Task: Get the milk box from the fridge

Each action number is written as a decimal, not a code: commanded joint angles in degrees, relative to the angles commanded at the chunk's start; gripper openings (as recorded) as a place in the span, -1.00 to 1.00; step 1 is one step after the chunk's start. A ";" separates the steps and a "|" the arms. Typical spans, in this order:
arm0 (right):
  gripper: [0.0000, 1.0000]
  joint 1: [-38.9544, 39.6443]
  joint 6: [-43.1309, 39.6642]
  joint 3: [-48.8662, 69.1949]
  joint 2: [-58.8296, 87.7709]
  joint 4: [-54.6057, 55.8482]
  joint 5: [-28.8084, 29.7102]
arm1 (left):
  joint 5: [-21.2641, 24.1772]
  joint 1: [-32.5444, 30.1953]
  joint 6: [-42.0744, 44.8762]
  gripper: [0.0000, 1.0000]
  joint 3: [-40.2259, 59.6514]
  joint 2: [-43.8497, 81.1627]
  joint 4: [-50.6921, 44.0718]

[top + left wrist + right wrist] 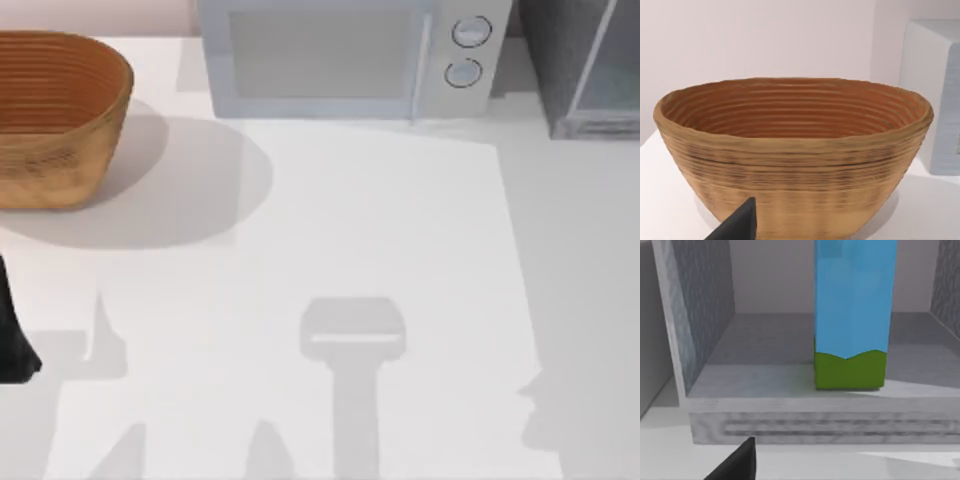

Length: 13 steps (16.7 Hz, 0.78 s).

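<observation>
Milk box [852,315] stands upright on the floor of the open fridge [705,315], near the front lip, in the right wrist view. Blue sides, green bottom band; its top is cut off by the picture edge, so the gable cannot be seen. It touches neither side wall. The fridge interior is grey, with speckled dark walls on either side and a pale back wall. The front sill is a light, mottled strip.

Right claw: one dark fingertip [737,462] pokes into the lower edge of the right wrist view, short of the fridge sill and apart from the carton. The other finger is out of frame, so how far the claw is open cannot be told. It holds nothing visible.

In the top view the fridge [585,70] sits at the far right corner of the table [400,250], cropped by the frame, with its pale-framed door panel angled. The carton inside is hidden from above.

Microwave [350,60] stands just left of the fridge, with two round dials at its right side. Woven basket [55,115] is at the far left.

Left arm [12,335] is a dark sliver at the left edge. One fingertip [737,225] shows before the basket [795,155]; claw opening cannot be told.

The table is white, crossed by arm shadows. The wall behind is pale pinkish.
</observation>
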 joint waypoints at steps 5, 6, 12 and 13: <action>1.00 -3.74 0.16 1.69 12.35 11.88 -3.68 | 0.00 0.00 0.00 1.00 0.00 0.00 0.00; 1.00 -4.00 0.16 1.82 13.13 12.69 -3.94 | 0.00 0.00 0.00 1.00 0.00 0.00 0.00; 1.00 -3.79 0.15 1.74 13.32 12.71 -3.86 | 0.00 0.00 0.00 1.00 0.00 0.00 0.00; 1.00 -3.61 0.12 2.35 13.87 12.32 -3.54 | 0.00 0.00 0.00 1.00 0.00 0.00 0.00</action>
